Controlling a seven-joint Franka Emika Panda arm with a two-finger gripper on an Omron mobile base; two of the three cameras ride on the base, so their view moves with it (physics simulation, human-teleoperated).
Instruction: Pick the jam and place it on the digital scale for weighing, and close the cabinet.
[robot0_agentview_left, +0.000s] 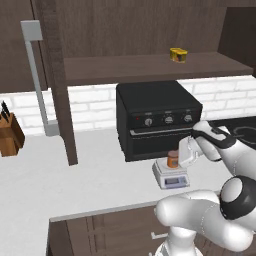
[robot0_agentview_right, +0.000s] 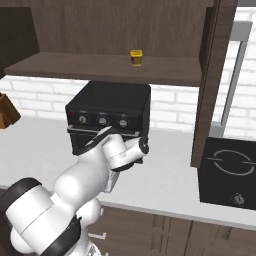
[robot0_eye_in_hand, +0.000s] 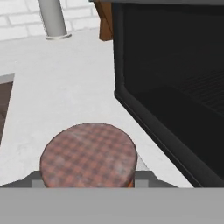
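Jam (robot0_agentview_left: 173, 159) sits upright on the digital scale (robot0_agentview_left: 170, 177), lower centre-right of the left base frame, right in front of the black oven (robot0_agentview_left: 157, 117). In the hand frame its plaid lid (robot0_eye_in_hand: 89, 155) fills the lower centre, with the gripper's grey fingers (robot0_eye_in_hand: 144, 177) peeking out at either side of it. Tool (robot0_agentview_left: 186, 152) is on the jar's right side, touching or nearly so; jaws are about the jar's width apart, closed around the jam as far as the left base frame shows. Fingers visible in the hand frame.

Scale stands on the white table (robot0_agentview_left: 75, 185), display facing the frame bottom. Oven door and dark interior (robot0_eye_in_hand: 175, 87) take the right half of the hand frame.

Cabinet (robot0_agentview_left: 60, 80): door stands open, edge-on, left of the oven in the left base frame, silver bar handle (robot0_agentview_left: 37, 80) beside it. Yellow object (robot0_agentview_left: 178, 54) on the shelf above the oven. Knife block (robot0_agentview_left: 10, 134) at far left edge. Cooktop (robot0_agentview_right: 230, 170) at lower right of the right base frame.
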